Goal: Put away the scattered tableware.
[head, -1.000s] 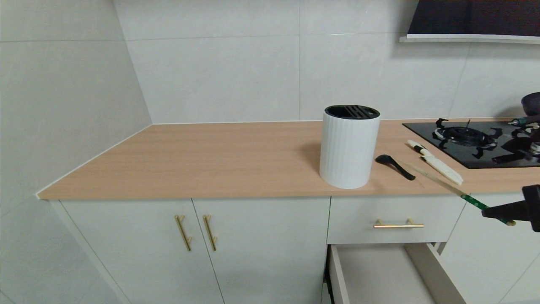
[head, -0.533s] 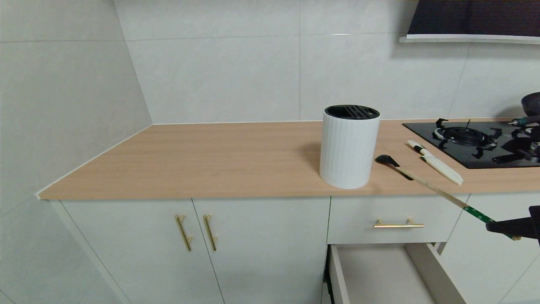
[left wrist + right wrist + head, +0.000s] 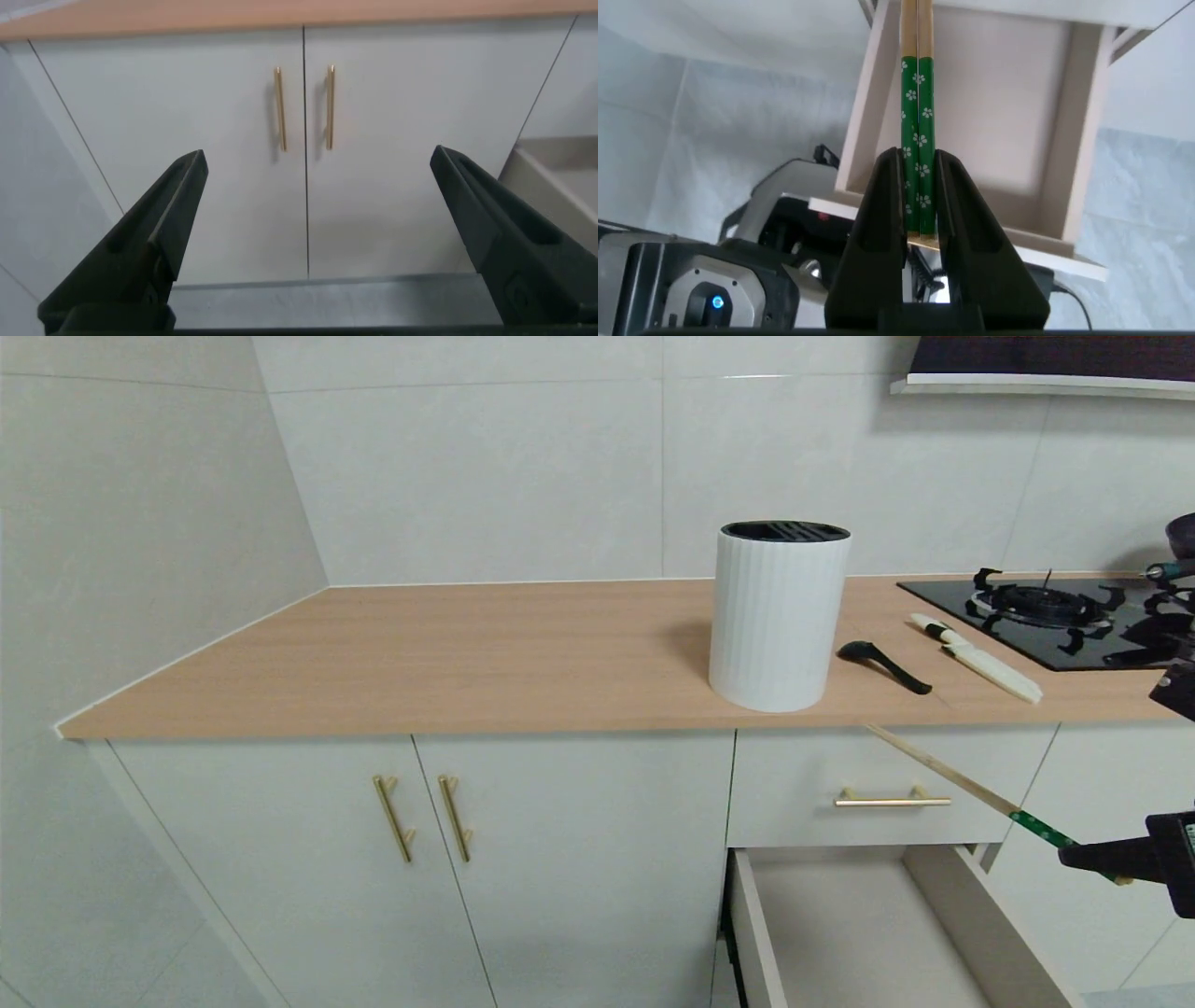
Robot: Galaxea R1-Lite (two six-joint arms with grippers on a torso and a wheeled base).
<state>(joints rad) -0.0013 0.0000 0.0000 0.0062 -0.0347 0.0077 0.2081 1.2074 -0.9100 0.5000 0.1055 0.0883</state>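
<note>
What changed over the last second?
The head camera shifted, so the whole view moved. Beyond that, the right gripper, jaws shut on the chopsticks, came down. The chopstick tips left the counter near the black spoon and now sit below its edge, above the open drawer. Nothing was grasped or released. The spoon, knife and white holder stayed put.
</note>
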